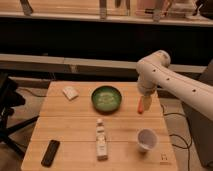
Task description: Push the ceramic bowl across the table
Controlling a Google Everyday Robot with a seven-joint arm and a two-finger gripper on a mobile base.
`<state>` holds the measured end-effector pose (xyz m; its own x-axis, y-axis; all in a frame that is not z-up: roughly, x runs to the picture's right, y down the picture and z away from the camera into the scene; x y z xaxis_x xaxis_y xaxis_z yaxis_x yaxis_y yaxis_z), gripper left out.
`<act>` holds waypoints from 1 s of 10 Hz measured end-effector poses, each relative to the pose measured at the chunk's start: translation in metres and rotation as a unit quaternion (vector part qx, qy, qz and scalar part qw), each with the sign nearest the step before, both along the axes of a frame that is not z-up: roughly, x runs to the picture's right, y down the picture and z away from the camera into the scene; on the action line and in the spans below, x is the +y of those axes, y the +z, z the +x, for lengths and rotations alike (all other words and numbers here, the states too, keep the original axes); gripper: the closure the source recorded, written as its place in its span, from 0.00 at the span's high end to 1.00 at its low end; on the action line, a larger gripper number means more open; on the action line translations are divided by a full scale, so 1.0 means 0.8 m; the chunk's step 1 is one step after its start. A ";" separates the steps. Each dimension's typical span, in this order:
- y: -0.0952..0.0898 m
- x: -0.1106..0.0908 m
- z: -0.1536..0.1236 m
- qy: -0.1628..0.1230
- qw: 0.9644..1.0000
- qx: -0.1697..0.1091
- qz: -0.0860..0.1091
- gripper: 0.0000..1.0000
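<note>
Gripper [146,99] poised over the right side of the table [75,125], jaws spread wide, nothing held.
The bowl [106,98] was seen upright near the far edge, about mid-width, left of the gripper and apart from it. A small orange item [141,106] was seen just under the gripper; contact could not be told. A cup [146,139], a bottle [101,141], a remote [50,152] and a white packet [70,92] were spread over the rest.
</note>
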<state>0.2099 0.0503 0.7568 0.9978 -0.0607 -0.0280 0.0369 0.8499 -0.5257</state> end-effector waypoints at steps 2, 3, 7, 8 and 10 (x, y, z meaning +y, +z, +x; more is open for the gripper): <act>0.003 0.000 0.000 -0.002 1.000 0.001 -0.001 0.80; 0.004 0.000 0.000 -0.002 1.000 0.002 -0.002 0.80; 0.012 -0.003 -0.008 -0.006 1.000 0.000 -0.005 0.80; 0.013 -0.004 -0.008 -0.006 1.000 0.000 -0.005 0.80; 0.016 -0.004 -0.009 -0.007 1.000 -0.001 -0.006 0.80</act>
<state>0.2027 0.0468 0.7699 0.9969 -0.0751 -0.0251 0.0499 0.8425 -0.5364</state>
